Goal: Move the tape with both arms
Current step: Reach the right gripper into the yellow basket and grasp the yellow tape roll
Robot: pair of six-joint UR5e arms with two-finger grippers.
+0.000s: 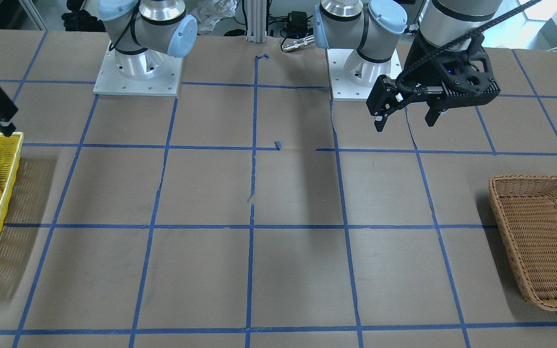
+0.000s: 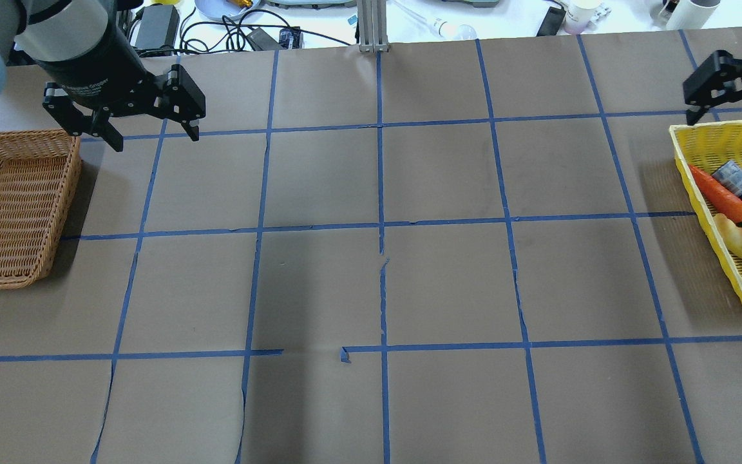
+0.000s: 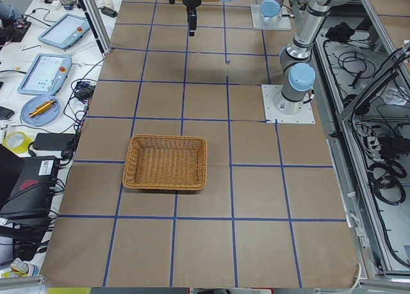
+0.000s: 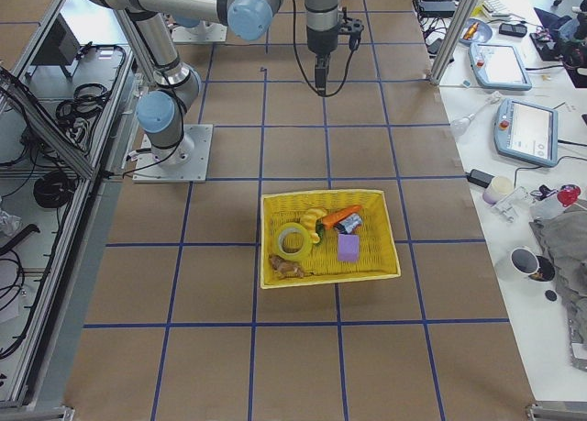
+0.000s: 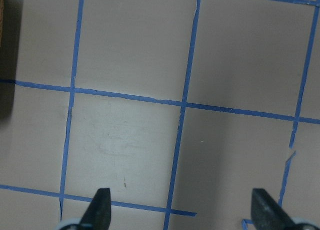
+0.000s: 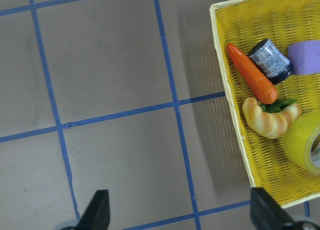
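Right fingers (image 6: 100, 210) apart; tape (image 6: 304, 140) in basket (image 6: 260, 19)

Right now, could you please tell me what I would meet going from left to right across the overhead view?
In order: brown basket → left gripper → yellow basket. The right gripper overlaps the yellow basket, so I leave it out.

Left end: you have the wicker basket (image 2: 75, 180) on the table (image 2: 442, 277) at the robot's left.
Right end: the mesh basket (image 6: 234, 109) sits well apart, at the robot's right.
Mesh basket contents: the tape (image 6: 305, 145) lies nearest the robot, the croissant (image 6: 270, 119) just beside it. The carrot (image 6: 252, 73) and jar (image 6: 270, 59) lie beyond.
Grippers: the left gripper (image 2: 156, 138) and right gripper (image 2: 732, 122) each hang beside their own basket.
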